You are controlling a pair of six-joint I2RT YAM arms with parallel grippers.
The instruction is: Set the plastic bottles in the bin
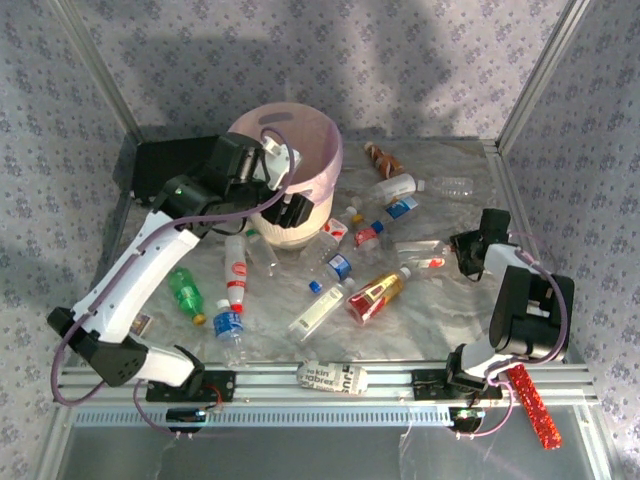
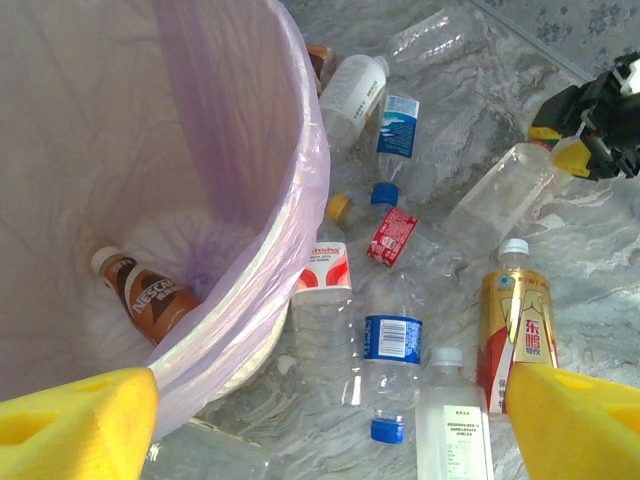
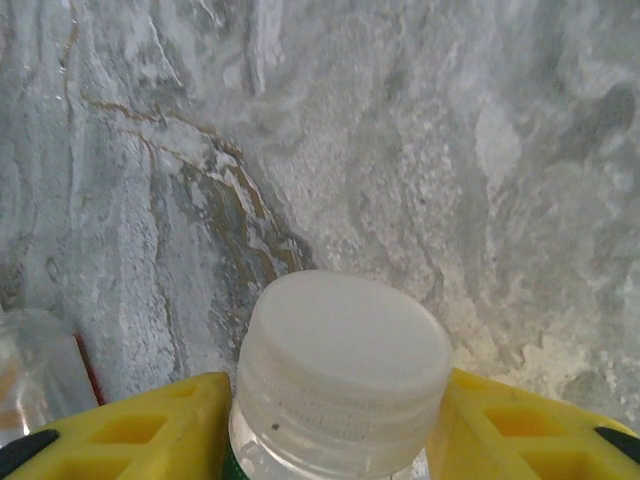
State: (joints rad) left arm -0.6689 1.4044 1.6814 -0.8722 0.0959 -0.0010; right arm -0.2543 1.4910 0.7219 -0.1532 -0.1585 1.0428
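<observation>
Found left gripper [image 2: 330, 428] spread wide, empty, above bin [image 2: 200, 120] rim. Found right gripper [image 3: 335, 430] closing on white-capped bottle [image 3: 345, 350], pads [image 3: 130, 430] at its neck. Noted brown bottle [image 2: 148, 298] lying inside bin on the bottom. Noted loose bottles [image 2: 392, 338] scattered on table [image 2: 480, 80] just beside bin.

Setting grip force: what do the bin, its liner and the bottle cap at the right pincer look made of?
Bin: pale rigid-looking plastic, smooth matte wall. Liner: thin translucent purple film, wrinkled over the rim. Bottle cap: milky white plastic, slightly glossy, ribbed side; probably hard.
</observation>
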